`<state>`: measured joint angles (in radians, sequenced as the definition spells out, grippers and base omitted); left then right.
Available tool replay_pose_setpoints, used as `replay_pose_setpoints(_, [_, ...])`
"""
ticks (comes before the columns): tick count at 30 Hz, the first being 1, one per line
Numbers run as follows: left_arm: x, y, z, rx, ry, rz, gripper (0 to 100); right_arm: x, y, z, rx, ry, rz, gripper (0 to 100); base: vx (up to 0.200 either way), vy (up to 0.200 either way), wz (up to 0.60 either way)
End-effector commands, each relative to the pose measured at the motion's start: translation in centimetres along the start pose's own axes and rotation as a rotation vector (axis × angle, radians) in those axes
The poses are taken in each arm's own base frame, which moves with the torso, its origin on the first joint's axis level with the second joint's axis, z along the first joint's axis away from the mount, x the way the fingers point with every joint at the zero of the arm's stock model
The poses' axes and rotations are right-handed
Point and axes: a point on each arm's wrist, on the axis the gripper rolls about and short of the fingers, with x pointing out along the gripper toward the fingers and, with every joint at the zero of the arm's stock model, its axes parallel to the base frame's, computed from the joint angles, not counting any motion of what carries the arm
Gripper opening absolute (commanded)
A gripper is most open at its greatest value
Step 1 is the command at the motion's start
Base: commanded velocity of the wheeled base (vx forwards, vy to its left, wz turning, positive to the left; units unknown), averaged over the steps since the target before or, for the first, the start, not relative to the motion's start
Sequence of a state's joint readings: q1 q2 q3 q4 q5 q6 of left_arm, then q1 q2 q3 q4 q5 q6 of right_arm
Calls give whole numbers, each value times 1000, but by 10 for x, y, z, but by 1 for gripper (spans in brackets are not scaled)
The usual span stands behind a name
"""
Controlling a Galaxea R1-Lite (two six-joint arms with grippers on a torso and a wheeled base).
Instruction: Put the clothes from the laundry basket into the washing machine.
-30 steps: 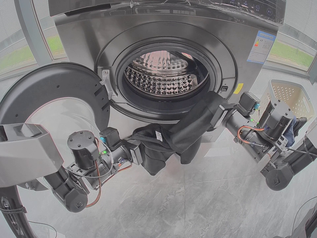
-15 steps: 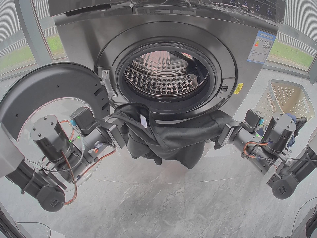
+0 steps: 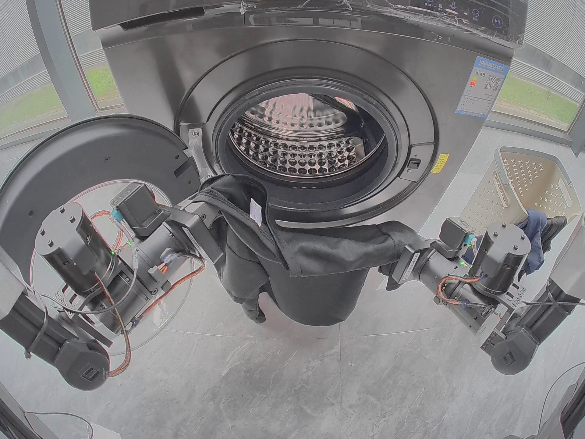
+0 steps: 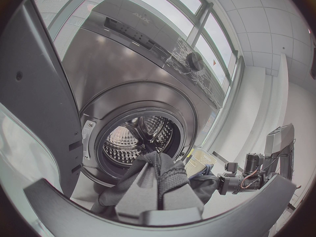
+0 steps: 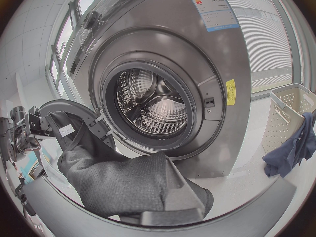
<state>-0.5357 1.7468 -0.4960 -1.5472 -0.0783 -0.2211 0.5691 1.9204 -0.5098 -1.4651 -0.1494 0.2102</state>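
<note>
Currently, from the head: gripping the black garment (image 3: 317,254) at both ends, with left fingers (image 3: 196,213) and right fingers (image 3: 397,264) both clenched on cloth. Hangs crosswise, long axis side to side, just below and in front of the washing machine (image 3: 152,80) mouth, sagging midway. Probably needs raising and pushing forward, leading with the higher, nearer left end. From the left wrist: pinched between the fingers, with the drum (image 4: 138,139) beyond. From the right wrist: bunched over the fingers, hiding their tips. Also catches a blue cloth (image 5: 291,148) draped on the laundry basket (image 5: 286,109) rim; cannot see inside.
</note>
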Motion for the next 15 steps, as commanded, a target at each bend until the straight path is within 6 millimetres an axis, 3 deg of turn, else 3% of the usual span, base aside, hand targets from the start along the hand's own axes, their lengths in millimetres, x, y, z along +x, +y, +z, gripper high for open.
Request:
replay_pose_setpoints(1, [1,0,-1,0,1,-1,0,2,-1,-9,-5,31,-4,0,0,0,0])
replay_pose_setpoints(8, [1,-2,0,0,-1,-7,0,4,-4,-23,-13,79,-13,0,0,0,0])
replay_pose_setpoints(9, [1,-2,0,0,-1,-7,0,3,-4,-26,-15,89,-14,100,0,0,0])
replay_pose_setpoints(14, [1,-2,1,0,-7,-9,0,-8,-7,-44,-39,181,-13,100,0,0,0])
replay_pose_setpoints(15, [1,-2,2,-1,-10,-9,0,-13,-6,-56,-54,232,-7,100,0,0,0])
